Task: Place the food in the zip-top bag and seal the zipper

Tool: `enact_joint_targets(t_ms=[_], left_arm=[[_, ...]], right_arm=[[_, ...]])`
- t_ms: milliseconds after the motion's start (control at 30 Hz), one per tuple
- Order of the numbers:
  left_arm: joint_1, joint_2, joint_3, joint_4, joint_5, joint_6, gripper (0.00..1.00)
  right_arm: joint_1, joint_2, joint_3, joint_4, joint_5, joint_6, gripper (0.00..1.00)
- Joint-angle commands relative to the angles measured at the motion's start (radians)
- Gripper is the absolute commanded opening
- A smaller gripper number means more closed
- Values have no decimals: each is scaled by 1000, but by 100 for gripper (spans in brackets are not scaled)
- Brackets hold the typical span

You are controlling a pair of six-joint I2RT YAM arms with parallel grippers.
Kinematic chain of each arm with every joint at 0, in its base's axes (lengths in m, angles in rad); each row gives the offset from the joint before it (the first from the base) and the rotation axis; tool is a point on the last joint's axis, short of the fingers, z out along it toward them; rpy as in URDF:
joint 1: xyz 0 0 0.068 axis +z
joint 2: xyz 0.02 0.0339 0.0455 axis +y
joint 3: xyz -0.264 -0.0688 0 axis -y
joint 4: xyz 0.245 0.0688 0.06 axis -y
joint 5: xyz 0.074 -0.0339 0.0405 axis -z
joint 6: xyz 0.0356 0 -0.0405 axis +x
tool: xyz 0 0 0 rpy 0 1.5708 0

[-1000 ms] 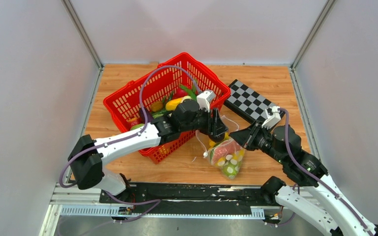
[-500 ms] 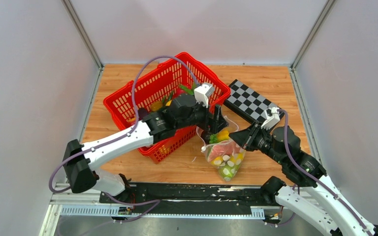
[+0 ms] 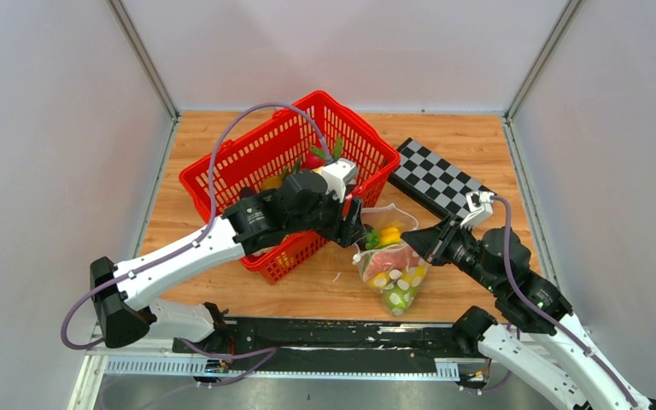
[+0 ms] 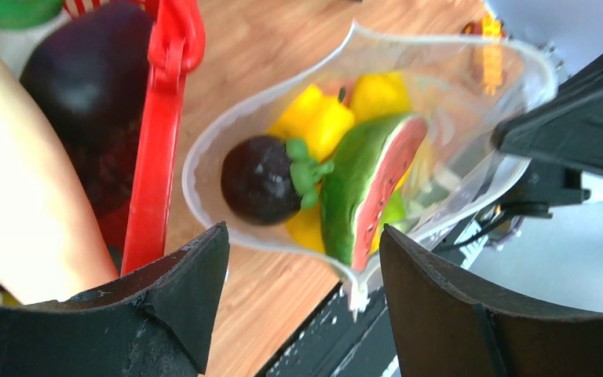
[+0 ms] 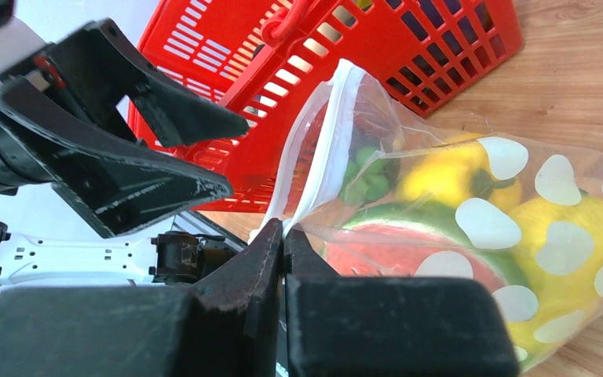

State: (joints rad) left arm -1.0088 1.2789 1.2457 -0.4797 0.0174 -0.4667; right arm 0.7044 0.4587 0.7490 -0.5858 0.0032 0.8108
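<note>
Wooden tabletop (image 3: pixel 325 286) carried the zip-top bag (image 3: pixel 390 265) just beside the red basket (image 3: pixel 213 175), mouth gaping, zipper (image 5: pixel 326 149) unsealed; a watermelon slice (image 4: pixel 369 188), dark fruit (image 4: pixel 261 179) and yellow pieces (image 4: pixel 318 118) lay inside. More food (image 3: pixel 312 162) sat in the basket; my right gripper (image 5: pixel 284 236) pinched the bag's rim; my left gripper (image 4: pixel 302 243) hung empty, jaws apart, over the mouth. I judged it partly done, with filling and sealing left.

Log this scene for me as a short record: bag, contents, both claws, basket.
Bag: zip-top bag, mouth open, unsealed, beside the red basket
Contents: watermelon slice, dark round fruit, yellow pieces
Right claw: shut on the bag's rim
Left claw: open, empty, by the bag mouth
Basket: food inside
</note>
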Motion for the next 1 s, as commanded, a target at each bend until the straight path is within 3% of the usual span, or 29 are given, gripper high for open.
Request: enact_joint_targets(t_ms=[0,367,500,700,833,967], left_arm=[[-17,-13,12,-90,-6,-5,77],[-35,103,83,-200,-89,4,80],[-53,106,58,-162,-94,-20,82],[-49,110,12,-173,-300,-65,84],[-12,127,42,-230,-417,-23,84],[114,103,-6,-161,-359,6,86]], right_arm=[[4,-24,-2,108,20,-18,3],[4,-18,26,104,13,-48,3],[3,-21,22,102,18,-44,4],[4,-15,30,97,12,-52,3],[4,-15,34,83,13,-56,4],[3,-16,31,75,13,-54,4]])
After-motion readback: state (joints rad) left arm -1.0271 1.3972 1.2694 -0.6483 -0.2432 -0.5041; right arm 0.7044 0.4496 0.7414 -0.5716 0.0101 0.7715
